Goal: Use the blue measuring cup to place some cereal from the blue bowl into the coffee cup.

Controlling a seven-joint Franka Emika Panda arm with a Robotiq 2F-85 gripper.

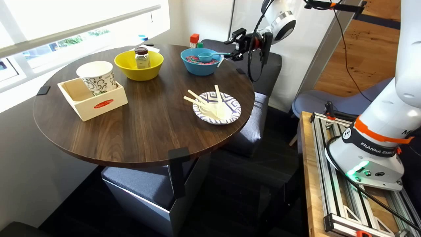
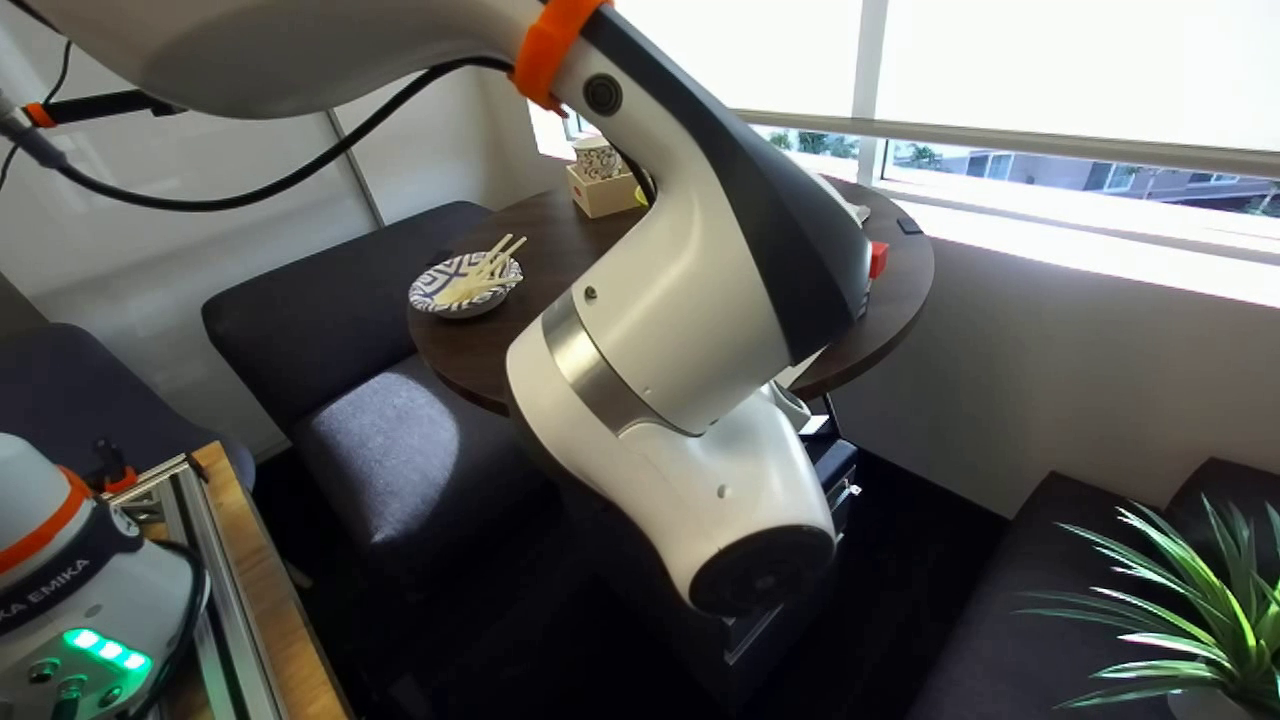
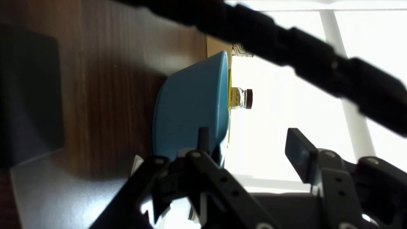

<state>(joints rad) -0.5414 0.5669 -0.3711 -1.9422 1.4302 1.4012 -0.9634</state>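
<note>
The blue bowl [image 1: 200,69] stands near the table's far edge with reddish cereal [image 1: 192,59] in it. On the cereal rests the blue measuring cup [image 1: 205,58], its handle reaching over the rim toward my gripper [image 1: 227,49]. In the wrist view my gripper [image 3: 251,148] is open, with one finger in front of the blue bowl [image 3: 187,105]. Whether the handle's end lies between the fingers I cannot tell. The coffee cup [image 1: 99,79] stands in a wooden tray across the table. The arm hides the bowl and gripper in an exterior view where the coffee cup [image 2: 597,158] shows.
A yellow bowl [image 1: 136,74] holding a lidded jar [image 1: 142,62] stands between the blue bowl and the wooden tray [image 1: 98,107]. Nearer is a patterned plate [image 1: 233,113] with chopsticks [image 1: 218,103]. A red-topped container [image 1: 194,39] is behind the blue bowl.
</note>
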